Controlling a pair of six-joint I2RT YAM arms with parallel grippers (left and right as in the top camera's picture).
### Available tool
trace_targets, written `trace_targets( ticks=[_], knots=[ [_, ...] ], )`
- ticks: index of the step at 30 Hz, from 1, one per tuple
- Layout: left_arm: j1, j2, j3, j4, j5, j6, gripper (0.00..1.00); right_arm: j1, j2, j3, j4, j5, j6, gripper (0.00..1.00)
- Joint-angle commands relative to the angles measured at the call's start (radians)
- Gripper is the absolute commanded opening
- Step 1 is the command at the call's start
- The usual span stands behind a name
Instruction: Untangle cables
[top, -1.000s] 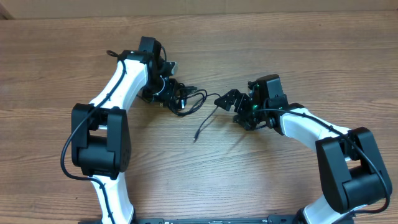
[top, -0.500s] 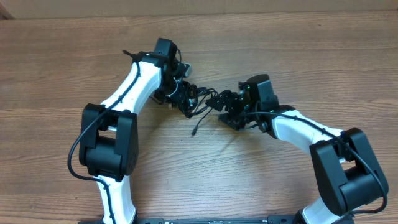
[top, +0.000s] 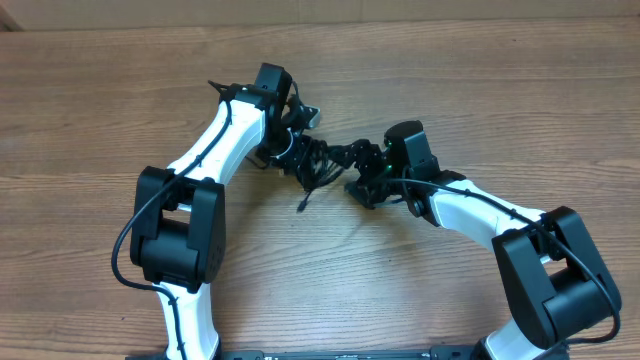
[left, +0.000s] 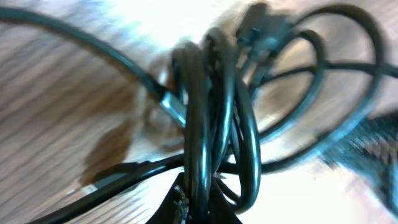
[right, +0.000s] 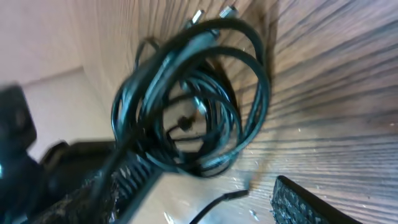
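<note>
Nearest the bases: one loose end (top: 300, 206) trails out of the bundle and lies flat on the table (top: 420, 290), free of both arms.

Next back, the right gripper (top: 360, 174) sits just beside the bundle's right edge. Its wrist view shows the jaws spread wide, with the coil ahead of them. One strand runs along the left-hand finger, but it doesn't look pinched.

Between the two grippers: the cables (top: 318, 160), a tight multi-loop clump mid-table. At least part of it is lifted, as loops hang free in the left wrist view. Two silver plug tips (right: 199, 14) poke out at the coil's far side.

Furthest back, the left gripper (top: 294, 140) is at the bundle's left end. Its wrist view is blurred, but several loops converge into the jaws at the bottom of frame, so the read is closed and gripping the cables.

Handling read:
- The cords are light, thin and floppy. They won't hold shape, and the loops will sag and re-snag when pulled.
- The jacket looks smooth, so a single strand may slide through a light pinch.
- The plug ends are the only stiff parts and will catch on loops.

Best grab for the right arm is probably a single outer loop or a plug end, not the core. The left should hold the mass as anchor. Risk: yanking tightens the knot.
</note>
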Motion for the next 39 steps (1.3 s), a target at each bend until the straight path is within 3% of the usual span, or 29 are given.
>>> trace_targets(
  ticks=[1, 8, 27, 35, 39],
  knots=[
    [-0.015, -0.015, -0.003, -0.018, 0.156, 0.152, 0.04, 0.000, 0.009, -0.005, 0.013, 0.062, 0.081, 0.79],
    [-0.015, -0.015, -0.003, -0.022, 0.173, 0.172, 0.04, 0.000, 0.009, -0.005, 0.038, 0.137, 0.106, 0.75],
    [-0.015, -0.015, -0.003, -0.021, 0.172, 0.171, 0.04, 0.006, 0.009, -0.005, 0.037, 0.216, 0.161, 0.41],
    [-0.015, -0.015, -0.003, -0.021, 0.172, 0.171, 0.04, 0.060, 0.010, -0.005, 0.037, 0.302, 0.161, 0.39],
    [-0.015, -0.015, -0.003, -0.022, 0.172, 0.171, 0.04, 0.085, 0.010, -0.005, 0.037, 0.354, 0.161, 0.33]
  ],
)
